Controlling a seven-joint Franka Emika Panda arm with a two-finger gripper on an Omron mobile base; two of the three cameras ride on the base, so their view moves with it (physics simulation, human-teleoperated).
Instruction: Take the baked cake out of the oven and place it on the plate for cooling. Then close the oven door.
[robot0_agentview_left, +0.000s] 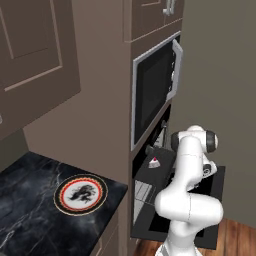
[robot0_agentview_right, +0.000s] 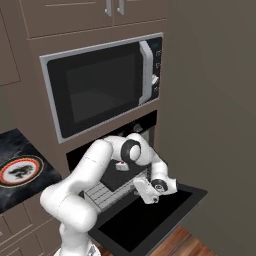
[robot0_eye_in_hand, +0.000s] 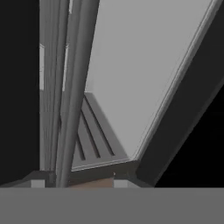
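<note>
Left base view: the cake (robot0_agentview_left: 155, 161) sits on a dark tray in the open oven (robot0_agentview_left: 150, 175), at two o'clock from the plate (robot0_agentview_left: 80, 194) on the counter. No writing is readable. Right base view: gripper (robot0_agentview_right: 150, 196) over the lowered oven door (robot0_agentview_right: 150, 220); finger spread unclear.

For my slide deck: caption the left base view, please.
Cake sits on the open oven's rack; dragon plate waits on the counter.
</note>
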